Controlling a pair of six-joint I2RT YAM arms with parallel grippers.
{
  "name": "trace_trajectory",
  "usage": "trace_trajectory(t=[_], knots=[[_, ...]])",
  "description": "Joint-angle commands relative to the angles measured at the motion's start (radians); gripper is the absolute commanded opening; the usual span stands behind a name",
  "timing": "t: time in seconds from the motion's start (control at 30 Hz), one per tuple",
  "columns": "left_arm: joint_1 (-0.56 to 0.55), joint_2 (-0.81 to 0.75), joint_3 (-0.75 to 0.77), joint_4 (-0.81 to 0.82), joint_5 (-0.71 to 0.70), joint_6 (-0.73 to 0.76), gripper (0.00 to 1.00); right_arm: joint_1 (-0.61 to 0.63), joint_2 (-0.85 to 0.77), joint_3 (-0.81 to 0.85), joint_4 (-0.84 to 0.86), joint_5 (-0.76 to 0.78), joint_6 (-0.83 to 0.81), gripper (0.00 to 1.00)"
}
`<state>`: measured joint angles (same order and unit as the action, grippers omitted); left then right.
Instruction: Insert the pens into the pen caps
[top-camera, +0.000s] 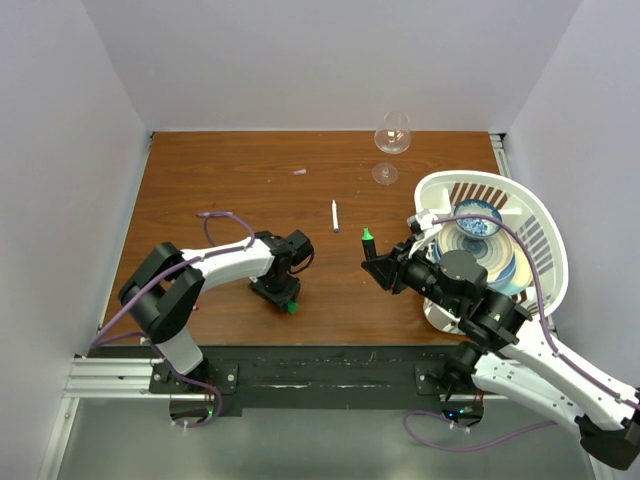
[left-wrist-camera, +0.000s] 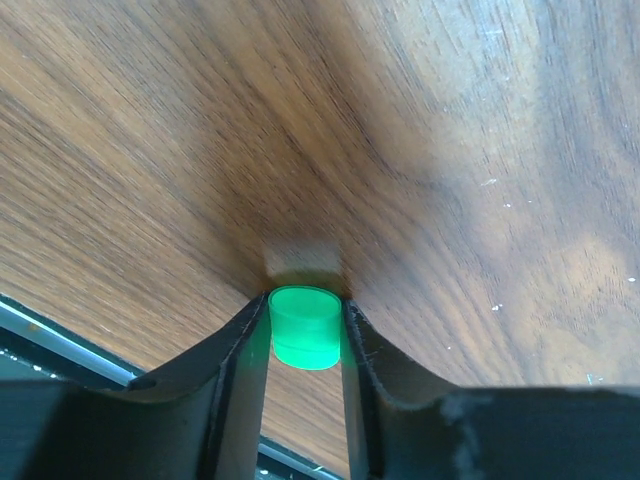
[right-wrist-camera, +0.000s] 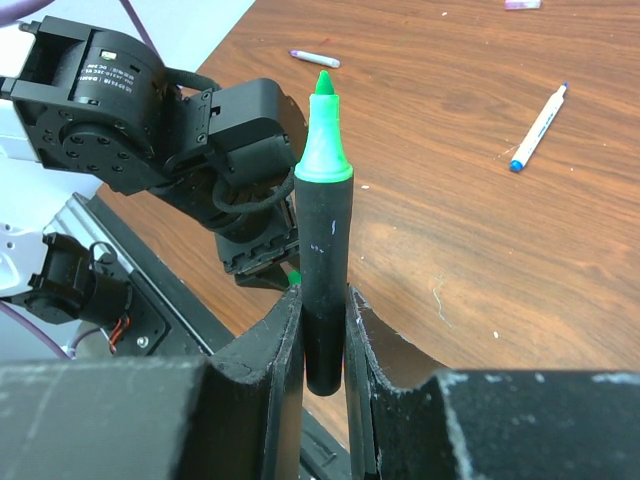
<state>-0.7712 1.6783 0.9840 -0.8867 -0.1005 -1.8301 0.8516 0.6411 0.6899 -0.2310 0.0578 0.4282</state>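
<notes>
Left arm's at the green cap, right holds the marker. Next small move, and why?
Probably finish closing the left fingers on the green cap: it sits between them on the table, grip not clearly firm. The right gripper holds the black marker tip-up.

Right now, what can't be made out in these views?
- Top view: green cap mostly hidden under the left end effector.
- Right wrist: black marker's rear end hidden between the right end effector's fingers.
- Pink cap: tiny in top view, cut by right wrist's top edge.
</notes>
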Motion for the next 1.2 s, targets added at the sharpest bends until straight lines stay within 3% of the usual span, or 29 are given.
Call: trace_trajectory(t=[0.0,0.13,0.17,0.4,0.63,0.8,1.17], knots=[[-0.004,0.020,-0.004,0.074,-0.033,0.021,0.27,0.003,-0.003,0.033,0.016,-0.006,0.007,0.00],[-0.005,-0.031,0.014,0.062,-0.091,0.048,0.02,0.003,0.018,0.026,0.016,-0.045,0.015,0.00],[-0.004,-0.066,0.022,0.060,-0.111,0.055,0.00,0.003,0.023,0.026,0.015,-0.053,0.018,0.00],[-0.004,-0.279,0.079,0.141,-0.298,0.271,0.00,0.003,0.080,0.004,0.083,-0.151,0.033,0.00],[-0.002,-0.512,0.058,0.353,-0.360,0.566,0.00,0.004,0.245,-0.006,0.226,-0.340,0.087,0.00],[-0.002,-0.632,0.033,0.385,-0.363,0.606,0.00,0.023,0.406,0.013,0.341,-0.404,0.124,0.00],[-0.002,-0.661,0.041,0.388,-0.265,0.641,0.00,0.066,0.512,0.094,0.368,-0.385,0.115,0.00]])
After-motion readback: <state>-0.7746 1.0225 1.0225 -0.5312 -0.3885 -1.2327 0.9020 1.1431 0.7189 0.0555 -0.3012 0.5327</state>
